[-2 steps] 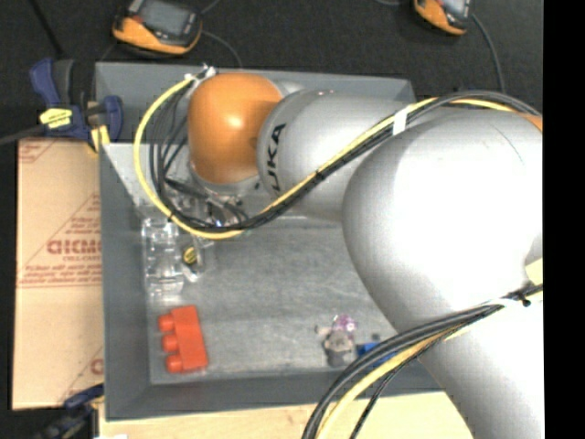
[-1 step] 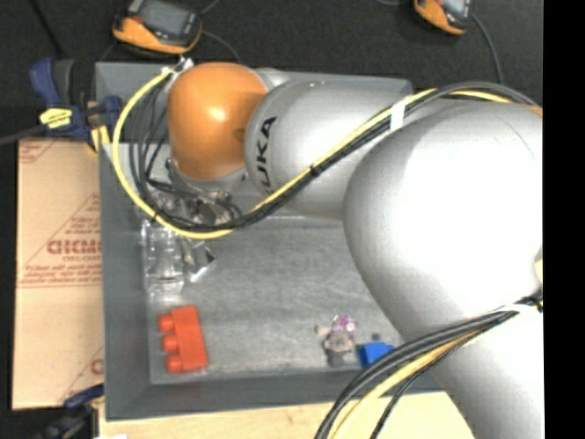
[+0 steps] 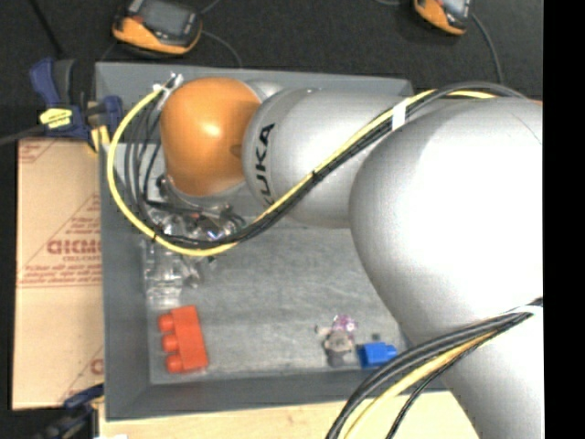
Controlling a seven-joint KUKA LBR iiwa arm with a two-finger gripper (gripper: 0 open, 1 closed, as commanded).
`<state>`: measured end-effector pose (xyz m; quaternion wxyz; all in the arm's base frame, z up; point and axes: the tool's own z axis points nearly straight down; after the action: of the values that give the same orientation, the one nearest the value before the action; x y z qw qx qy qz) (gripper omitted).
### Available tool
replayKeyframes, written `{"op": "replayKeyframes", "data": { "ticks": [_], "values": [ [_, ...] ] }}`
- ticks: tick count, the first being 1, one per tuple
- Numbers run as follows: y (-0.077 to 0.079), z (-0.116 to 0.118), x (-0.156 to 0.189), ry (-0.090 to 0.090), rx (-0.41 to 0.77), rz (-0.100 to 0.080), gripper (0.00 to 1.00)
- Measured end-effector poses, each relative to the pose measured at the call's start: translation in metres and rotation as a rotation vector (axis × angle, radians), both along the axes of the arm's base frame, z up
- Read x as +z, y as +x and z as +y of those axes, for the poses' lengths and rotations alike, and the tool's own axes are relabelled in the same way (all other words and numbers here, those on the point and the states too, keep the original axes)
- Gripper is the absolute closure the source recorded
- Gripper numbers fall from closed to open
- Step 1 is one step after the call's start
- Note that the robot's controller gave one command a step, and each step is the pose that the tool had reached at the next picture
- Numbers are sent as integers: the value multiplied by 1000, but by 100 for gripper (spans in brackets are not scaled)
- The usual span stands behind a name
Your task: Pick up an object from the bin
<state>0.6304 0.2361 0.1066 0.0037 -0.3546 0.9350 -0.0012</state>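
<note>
Under orange wrist cover (image 3: 206,135), tool (image 3: 170,268) above bin (image 3: 274,286) floor, open or closed impossible to tell; likeliest pick, red studded block (image 3: 181,339), just past tool's tip: centre over it, straddle narrow sides, descend squarely; small blue piece (image 3: 377,353) and purple-grey bit (image 3: 338,337) well away, ignore.

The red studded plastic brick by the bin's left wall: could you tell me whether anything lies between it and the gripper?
A clear plastic object does. It separates the gripper from the red studded plastic brick; the small blue block and grey-and-pink piece lie farther right.
</note>
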Motion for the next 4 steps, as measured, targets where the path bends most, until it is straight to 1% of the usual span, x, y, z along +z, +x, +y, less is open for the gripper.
{"op": "replayKeyframes", "data": {
  "ticks": [1, 2, 3, 4],
  "values": [
    [-85, 0, -27, 8, 235, -22, 0],
    [-44, -16, -31, 3, 696, -4, 0],
    [-110, -3, -31, 1, 659, -7, 0],
    [-129, -78, -8, -6, 1074, 0, 0]
  ]
}}
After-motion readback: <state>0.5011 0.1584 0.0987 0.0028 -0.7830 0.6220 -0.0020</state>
